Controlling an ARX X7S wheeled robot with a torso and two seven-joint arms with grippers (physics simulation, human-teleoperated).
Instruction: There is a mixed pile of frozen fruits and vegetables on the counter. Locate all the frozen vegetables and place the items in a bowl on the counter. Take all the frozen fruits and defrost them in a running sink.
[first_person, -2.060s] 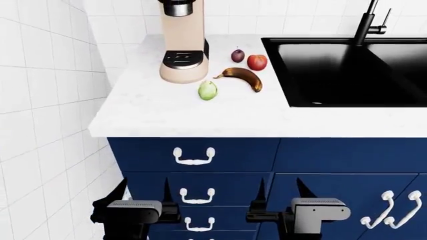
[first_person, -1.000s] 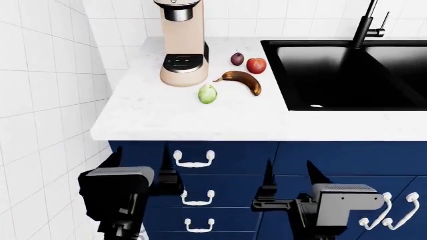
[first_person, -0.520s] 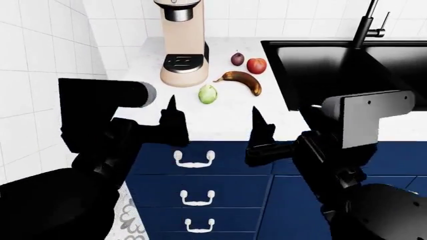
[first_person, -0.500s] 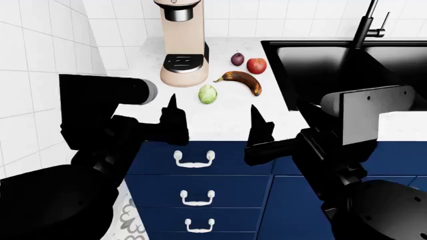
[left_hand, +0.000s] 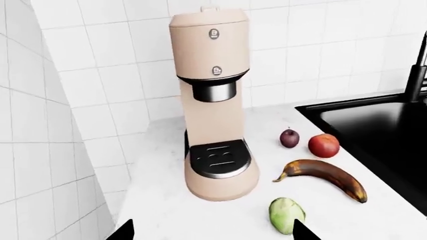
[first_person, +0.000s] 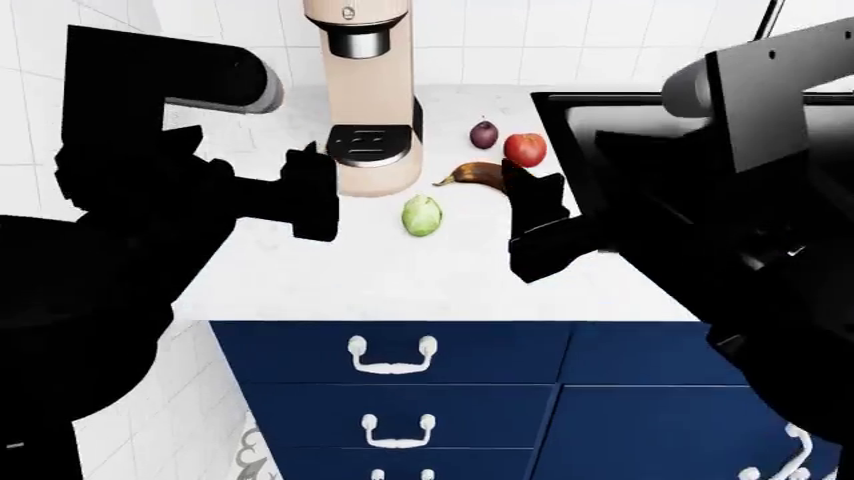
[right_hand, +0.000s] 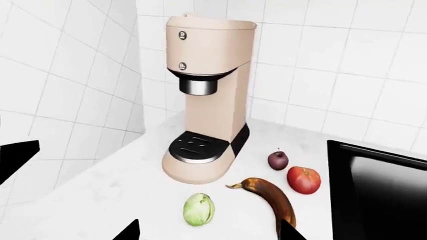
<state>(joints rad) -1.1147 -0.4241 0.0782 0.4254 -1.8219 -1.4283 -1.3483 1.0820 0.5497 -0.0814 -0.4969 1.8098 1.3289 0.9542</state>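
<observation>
cabbage (first_person: 422, 215) untouched on counter (first_person: 334, 270) | both arms raised since earlier | left hand (first_person: 315, 192), right hand (first_person: 534, 222) spread, empty

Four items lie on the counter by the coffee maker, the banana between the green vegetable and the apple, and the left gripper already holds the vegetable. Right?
Not quite. The vegetable lies free on the counter; the head view shows the left gripper apart from it, holding nothing. The rest stands: banana between vegetable and apple, beside the coffee maker.
</observation>
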